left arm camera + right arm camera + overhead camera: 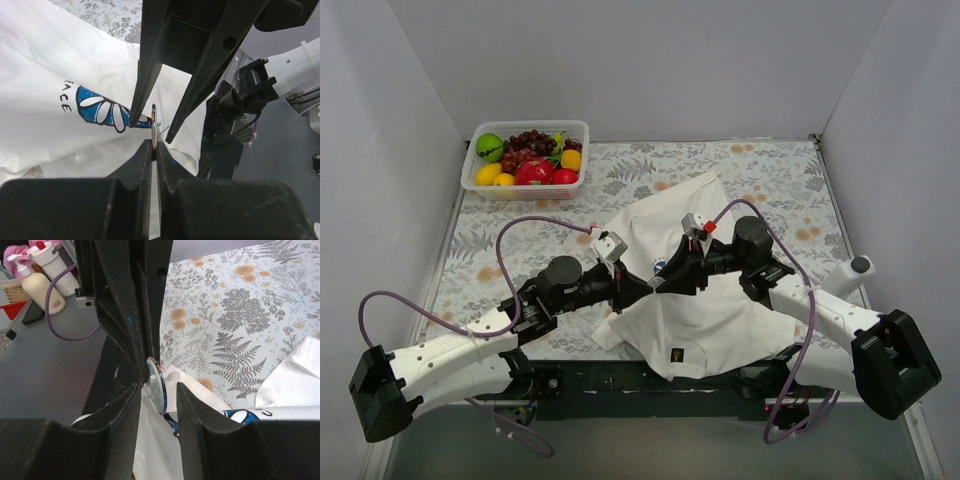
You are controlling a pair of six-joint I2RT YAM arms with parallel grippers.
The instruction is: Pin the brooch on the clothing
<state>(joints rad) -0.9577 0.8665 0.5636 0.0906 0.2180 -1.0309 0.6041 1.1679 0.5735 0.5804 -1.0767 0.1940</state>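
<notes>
The white T-shirt (710, 320) lies rumpled in the middle of the table, with its dark neck label (677, 354) near the front edge. Its blue-and-white daisy print (102, 107) shows just behind the grippers and also in the right wrist view (245, 415). My left gripper (154, 145) is shut on the brooch (154, 119), held edge-on just above the shirt (50, 65). In the right wrist view the brooch (156, 382) shows its pale back and pin wire. My right gripper (159, 388) is open, its jaws on either side of the brooch. Both grippers meet over the chest (655, 280).
A white basket (525, 185) of toy fruit stands at the back left on the floral tablecloth (770, 190). A white bottle (850, 272) lies at the right edge. Purple cables loop off both arms. Pump bottles (37, 277) stand beyond the table.
</notes>
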